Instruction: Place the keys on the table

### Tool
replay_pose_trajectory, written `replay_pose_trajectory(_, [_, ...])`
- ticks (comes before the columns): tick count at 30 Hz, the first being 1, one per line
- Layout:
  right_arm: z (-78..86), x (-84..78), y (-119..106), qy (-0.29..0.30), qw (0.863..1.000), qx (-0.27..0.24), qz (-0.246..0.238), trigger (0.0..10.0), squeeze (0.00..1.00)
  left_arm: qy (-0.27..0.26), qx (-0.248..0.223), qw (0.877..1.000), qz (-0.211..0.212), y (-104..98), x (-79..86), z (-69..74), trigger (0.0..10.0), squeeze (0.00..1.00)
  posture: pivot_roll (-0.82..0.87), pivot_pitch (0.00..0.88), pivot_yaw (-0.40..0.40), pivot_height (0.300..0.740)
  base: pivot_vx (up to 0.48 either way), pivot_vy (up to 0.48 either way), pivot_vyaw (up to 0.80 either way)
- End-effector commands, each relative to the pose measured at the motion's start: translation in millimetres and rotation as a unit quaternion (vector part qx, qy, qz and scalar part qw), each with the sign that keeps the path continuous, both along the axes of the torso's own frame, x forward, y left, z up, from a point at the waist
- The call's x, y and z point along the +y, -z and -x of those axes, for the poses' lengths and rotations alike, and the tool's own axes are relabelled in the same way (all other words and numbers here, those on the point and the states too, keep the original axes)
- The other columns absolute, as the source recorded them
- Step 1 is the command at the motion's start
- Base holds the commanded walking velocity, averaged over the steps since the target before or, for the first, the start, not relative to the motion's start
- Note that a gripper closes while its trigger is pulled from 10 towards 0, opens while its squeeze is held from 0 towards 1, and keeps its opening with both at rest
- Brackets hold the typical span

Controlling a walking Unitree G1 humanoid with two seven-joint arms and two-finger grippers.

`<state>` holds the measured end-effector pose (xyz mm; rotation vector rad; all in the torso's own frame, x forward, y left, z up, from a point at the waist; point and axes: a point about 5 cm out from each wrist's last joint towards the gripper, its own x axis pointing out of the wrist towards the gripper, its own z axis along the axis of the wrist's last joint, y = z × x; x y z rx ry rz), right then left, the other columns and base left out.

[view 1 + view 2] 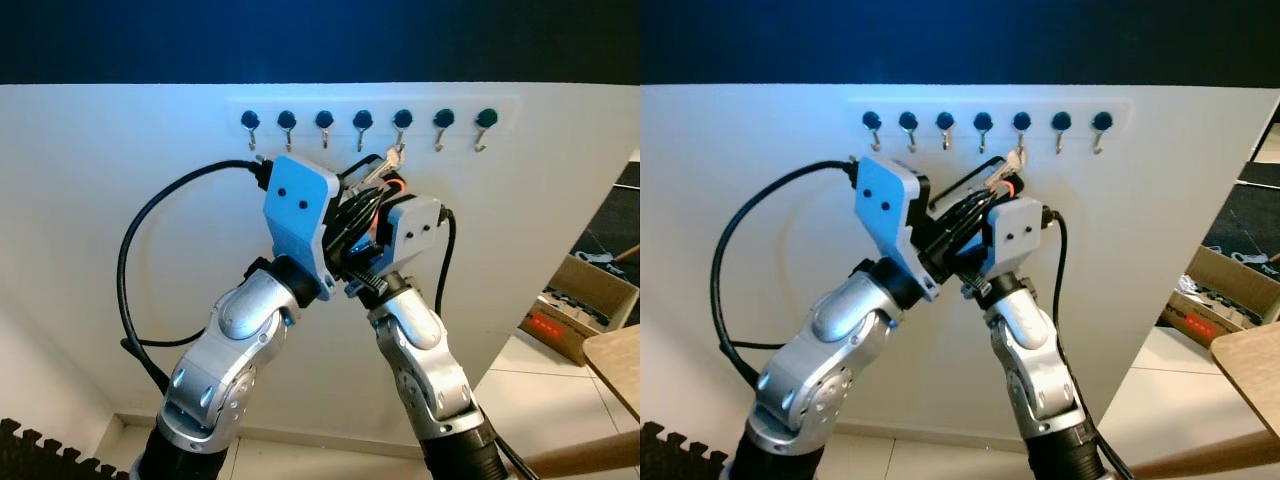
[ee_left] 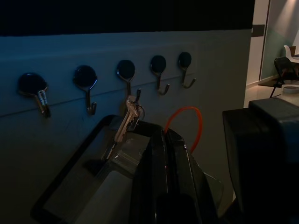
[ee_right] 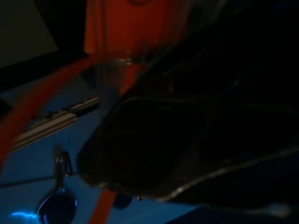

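Head camera first: both arms are raised to a white wall panel with a row of hooks (image 1: pixel 363 121). The keys (image 1: pixel 388 160) hang from the fifth hook from the robot's left, tilted out toward the arms, and the left gripper (image 1: pixel 352 190) and right gripper (image 1: pixel 378 205) are crossed over each other just below them. There's a wooden table (image 1: pixel 618 368) edge off at the robot's right, well apart from the wall.

Left wrist view: dark, but the keys (image 2: pixel 129 116) dangle from the middle hook, with an orange loop (image 2: pixel 186 122) near them and the left gripper's black fingers (image 2: pixel 163 182) right underneath. They look pressed together with the orange loop between them, though it's murky enough that I wouldn't swear to it.

Right wrist view: mostly a black blur close to the lens, plus a key blade (image 3: pixel 51 122) and orange cord crossing. Can't tell whether the right gripper has a grip on anything.

Risk as I see it: the two grippers are so tangled they could bump each other, and pulling outward instead of lifting could snag the ring on the hook or drop the keys down the wall.
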<state>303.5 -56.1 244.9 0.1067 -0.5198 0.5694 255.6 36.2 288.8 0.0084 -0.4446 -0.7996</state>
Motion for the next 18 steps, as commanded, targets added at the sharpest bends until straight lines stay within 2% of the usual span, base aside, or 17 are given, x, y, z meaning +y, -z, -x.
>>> replay_pose_trajectory(1, [6.8, 0.1, 2, -0.013, 1.000, 0.000, 0.011, 10.0, 0.00, 0.004, 0.005, 1.000, -0.001, 4, -2.9, 0.8, 10.0, 0.00, 0.03, 0.099, 0.022, 0.740, 0.000, 0.000, 0.00])
replay_pose_trajectory(3, [10.3, -10.2, 16, 0.000, 0.999, 0.021, 0.027, 10.0, 0.00, -0.005, 0.006, 1.000, -0.003, 6, -0.9, -2.1, 10.0, 0.00, 0.02, 0.094, 0.018, 0.740, 0.000, 0.000, 0.00])
replay_pose_trajectory(4, [10.3, -10.2, 16, 0.000, 0.999, 0.021, 0.027, 10.0, 0.00, -0.005, 0.006, 1.000, -0.003, 6, -0.9, -2.1, 10.0, 0.00, 0.02, 0.094, 0.018, 0.740, 0.000, 0.000, 0.00])
replay_pose_trajectory(6, [14.8, -23.0, 39, 0.020, 0.997, 0.056, 0.049, 10.0, 0.00, -0.016, 0.007, 1.000, -0.007, 8, 1.6, -6.0, 10.0, 0.00, 0.02, 0.096, 0.020, 0.740, 0.000, 0.000, 0.00])
replay_pose_trajectory(7, [14.8, -23.0, 39, 0.020, 0.997, 0.056, 0.049, 10.0, 0.00, -0.016, 0.007, 1.000, -0.007, 8, 1.6, -6.0, 10.0, 0.00, 0.02, 0.096, 0.020, 0.740, 0.000, 0.000, 0.00])
replay_pose_trajectory(9, [23.1, -36.8, 63, 0.042, 0.993, 0.091, 0.064, 10.0, 0.00, -0.033, 0.006, 0.999, -0.011, 9, 6.5, -11.1, 10.0, 0.00, 0.00, 0.102, 0.027, 0.740, 0.000, 0.000, 0.00])
replay_pose_trajectory(15, [41.5, -53.1, 77, 0.053, 0.989, 0.117, 0.077, 10.0, 0.00, -0.053, 0.002, 0.998, -0.022, 10, 15.7, -18.5, 10.0, 0.00, -0.02, 0.110, 0.043, 0.740, 0.000, 0.000, 0.00])
replay_pose_trajectory(17, [53.9, -59.9, 66, 0.043, 0.990, 0.110, 0.083, 10.0, 0.00, -0.042, 0.006, 0.997, -0.063, 20, 18.0, -21.2, 10.0, 0.00, -0.03, 0.120, 0.061, 0.740, 0.000, 0.000, 0.00])
replay_pose_trajectory(18, [53.9, -59.9, 66, 0.043, 0.990, 0.110, 0.083, 10.0, 0.00, -0.042, 0.006, 0.997, -0.063, 20, 18.0, -21.2, 10.0, 0.00, -0.03, 0.120, 0.061, 0.740, 0.000, 0.000, 0.00])
